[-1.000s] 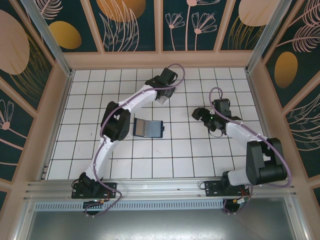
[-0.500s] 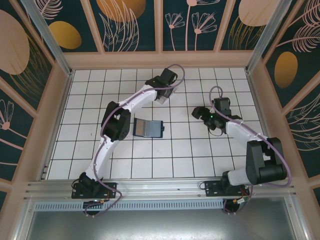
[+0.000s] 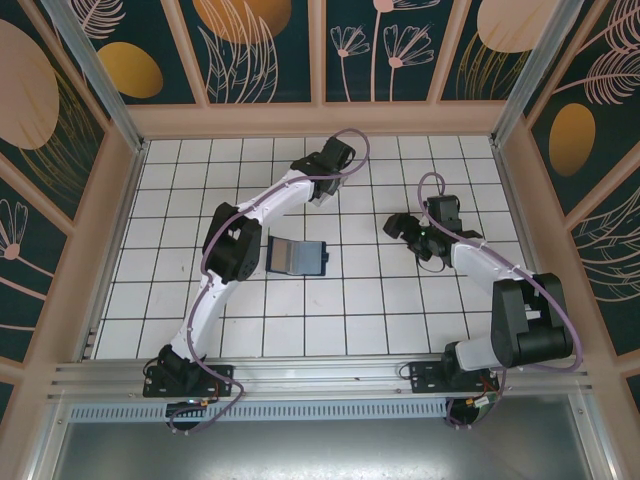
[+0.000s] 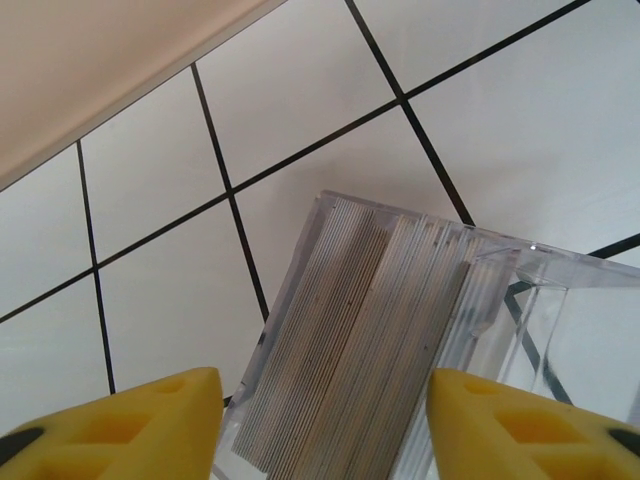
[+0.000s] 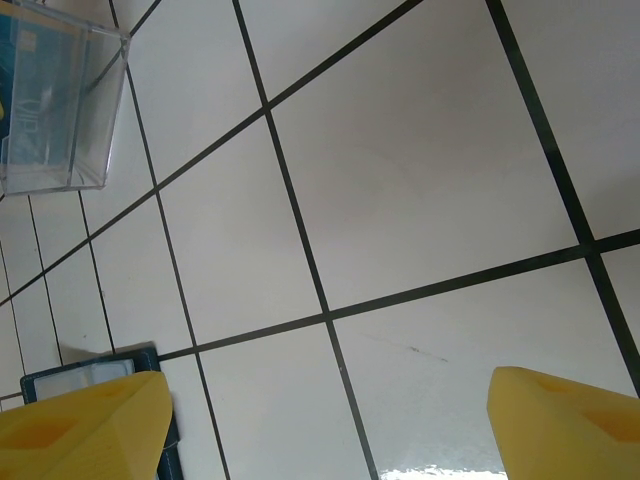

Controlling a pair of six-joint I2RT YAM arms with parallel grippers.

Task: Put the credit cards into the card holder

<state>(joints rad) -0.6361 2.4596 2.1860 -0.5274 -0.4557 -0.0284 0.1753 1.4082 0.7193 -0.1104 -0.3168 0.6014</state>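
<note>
wrist close-up: card holder [image 4: 520, 330] apparently holds cards [image 4: 340, 350]; overhead, the arm [image 3: 270, 200] covers it.

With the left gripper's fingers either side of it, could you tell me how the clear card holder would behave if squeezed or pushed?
The card holder looks like rigid clear plastic: probably stiff, though a hard squeeze might crack it. On the glossy tiles it would likely slide. The cards inside probably add little weight.
</note>
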